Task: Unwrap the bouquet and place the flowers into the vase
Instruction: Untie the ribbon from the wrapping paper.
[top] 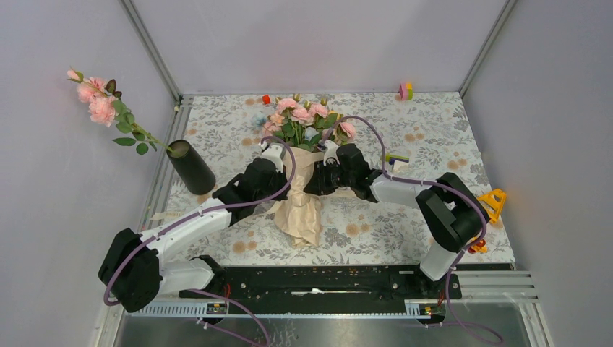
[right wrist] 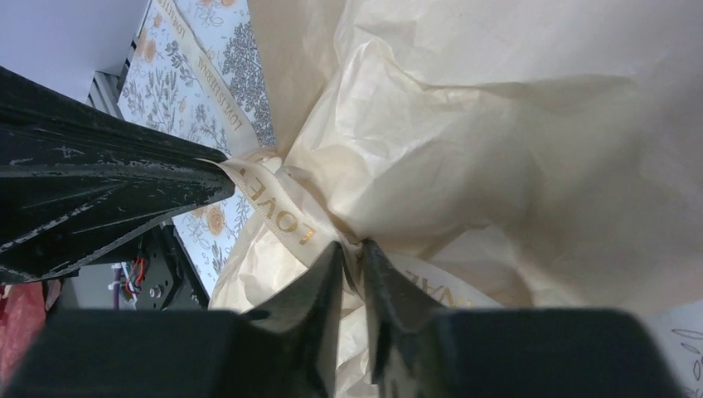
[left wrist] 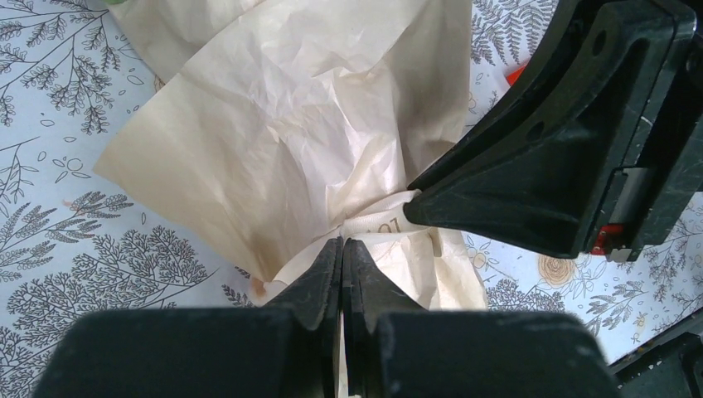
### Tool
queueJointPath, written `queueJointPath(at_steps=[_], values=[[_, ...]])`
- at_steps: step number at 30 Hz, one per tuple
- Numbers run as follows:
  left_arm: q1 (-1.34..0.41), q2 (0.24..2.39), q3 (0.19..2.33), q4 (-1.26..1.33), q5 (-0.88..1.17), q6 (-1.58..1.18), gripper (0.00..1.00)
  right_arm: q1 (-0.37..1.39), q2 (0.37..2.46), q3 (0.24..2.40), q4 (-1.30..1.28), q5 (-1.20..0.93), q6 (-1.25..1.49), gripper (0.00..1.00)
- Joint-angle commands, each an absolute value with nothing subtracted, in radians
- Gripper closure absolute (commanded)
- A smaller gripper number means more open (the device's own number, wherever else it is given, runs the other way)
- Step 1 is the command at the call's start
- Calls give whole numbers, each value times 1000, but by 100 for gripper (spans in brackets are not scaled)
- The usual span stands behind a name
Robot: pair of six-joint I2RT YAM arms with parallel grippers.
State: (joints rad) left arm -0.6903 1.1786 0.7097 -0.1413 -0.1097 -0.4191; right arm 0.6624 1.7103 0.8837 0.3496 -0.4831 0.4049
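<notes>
The bouquet lies mid-table with its flowers (top: 300,119) pointing away and its crinkled beige paper cone (top: 303,213) toward the arm bases. A cream ribbon (right wrist: 278,207) with gold letters ties the cone's waist. My left gripper (left wrist: 342,242) is shut, its tips pinching the ribbon (left wrist: 385,222) at the knot. My right gripper (right wrist: 352,246) comes in from the other side, its jaws nearly together on a fold of ribbon and paper. The black vase (top: 191,168) stands at the left edge and holds a leaning stem of pink roses (top: 97,101).
Small toy blocks lie around: a red one (top: 266,99) behind the bouquet, a pink-yellow one (top: 405,91) at the back right, a yellow triangle (top: 493,202) at the right edge. Grey walls enclose the table on three sides.
</notes>
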Motion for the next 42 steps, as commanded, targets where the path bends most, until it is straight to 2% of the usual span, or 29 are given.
queueJointPath(at_steps=[1, 2, 6, 26, 42], values=[[-694, 1145, 702, -118, -146, -433, 100, 674, 1694, 895, 409, -457, 414, 83], [-695, 1144, 700, -125, -163, -442, 100, 673, 1679, 878, 414, -442, 414, 89], [-692, 1136, 693, -148, -212, -476, 100, 674, 1628, 830, 418, -367, 413, 100], [-520, 1089, 581, -168, -152, -615, 100, 673, 1504, 616, 429, -104, 517, 100], [-411, 1027, 436, -89, -162, -770, 100, 672, 1478, 529, 390, -12, 606, 99]])
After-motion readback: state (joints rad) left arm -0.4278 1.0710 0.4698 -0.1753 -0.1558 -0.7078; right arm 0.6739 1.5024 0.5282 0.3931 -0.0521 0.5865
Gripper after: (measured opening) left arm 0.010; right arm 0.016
